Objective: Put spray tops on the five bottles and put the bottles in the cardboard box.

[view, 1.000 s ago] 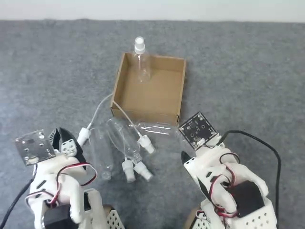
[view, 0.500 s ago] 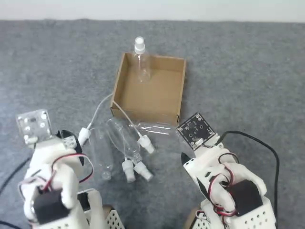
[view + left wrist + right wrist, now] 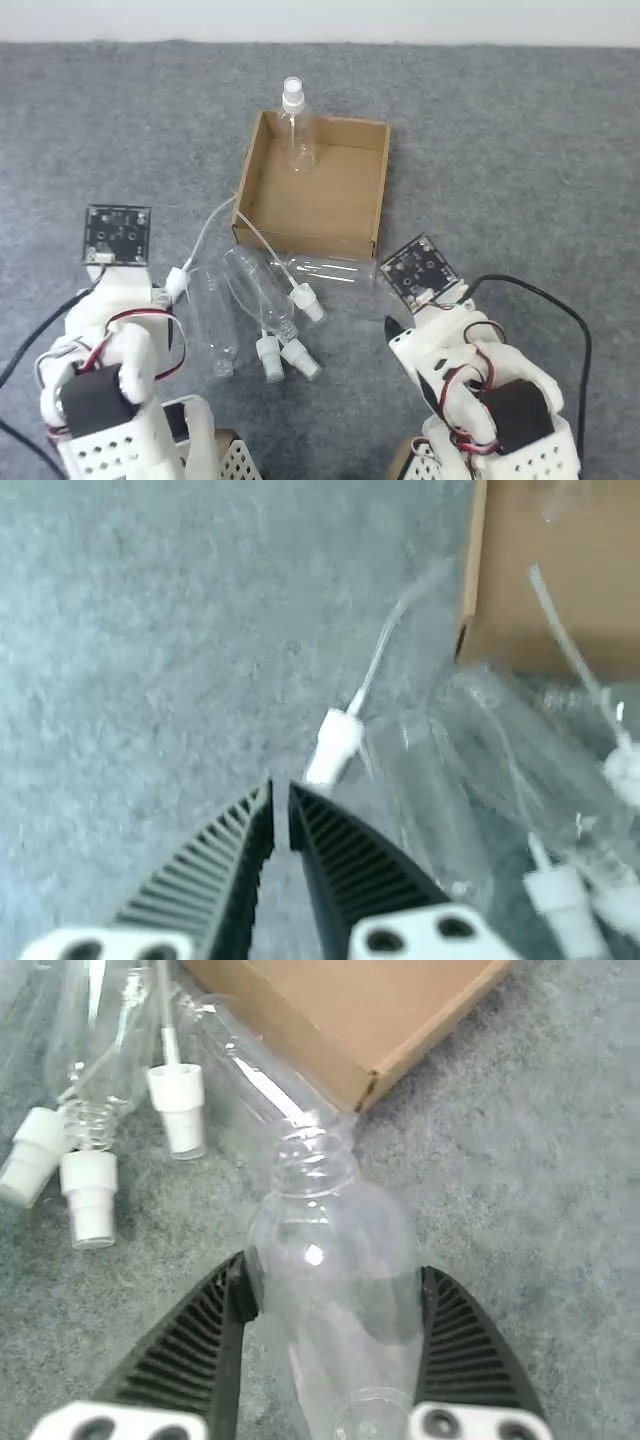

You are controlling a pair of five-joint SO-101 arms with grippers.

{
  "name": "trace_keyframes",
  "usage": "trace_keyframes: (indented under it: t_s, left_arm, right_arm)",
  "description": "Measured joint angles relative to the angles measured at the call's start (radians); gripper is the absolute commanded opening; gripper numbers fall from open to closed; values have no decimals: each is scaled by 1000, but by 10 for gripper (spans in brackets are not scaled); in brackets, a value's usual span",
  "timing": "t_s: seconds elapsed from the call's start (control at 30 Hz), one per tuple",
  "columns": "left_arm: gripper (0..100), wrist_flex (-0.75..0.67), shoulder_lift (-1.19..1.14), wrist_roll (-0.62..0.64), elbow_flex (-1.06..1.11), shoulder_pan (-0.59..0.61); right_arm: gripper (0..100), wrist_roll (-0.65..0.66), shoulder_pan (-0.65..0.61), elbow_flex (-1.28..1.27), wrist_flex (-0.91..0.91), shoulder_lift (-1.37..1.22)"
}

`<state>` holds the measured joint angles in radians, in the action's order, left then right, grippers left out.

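Left arm has swung forward since a second ago. The left gripper [image 3: 280, 788] has its jaws almost together and empty, just short of a spray top [image 3: 335, 742]. The right gripper [image 3: 333, 1270] is clamped on an uncapped clear bottle [image 3: 322, 1205], its neck near the cardboard box [image 3: 400, 1050] corner.

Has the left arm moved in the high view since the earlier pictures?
Yes. The left arm has swung forward and toward the middle of the table, so its wrist is nearer the cardboard box than before.
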<state>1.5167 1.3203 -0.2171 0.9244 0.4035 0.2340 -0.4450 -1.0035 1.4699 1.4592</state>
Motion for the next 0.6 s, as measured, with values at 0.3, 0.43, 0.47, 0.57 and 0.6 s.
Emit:
trace_keyframes:
  t_s: [0.3, 0.43, 0.47, 0.57, 0.6]
  left_arm:
    - [24, 26, -5, -63, 0, -133]
    - [26, 29, -6, -127, 0, -219]
    - [26, 29, -6, -150, 0, -235]
    - [26, 34, -12, -212, 0, -262]
    - [26, 44, -23, -230, -6, -269]
  right_arm:
    - [117, -2, 31, -34, 0, 158]
    - [117, -2, 32, -34, 0, 198]
    - [117, -2, 37, -34, 0, 209]
    - [117, -2, 32, -57, 0, 233]
    - [117, -2, 32, -61, 0, 239]
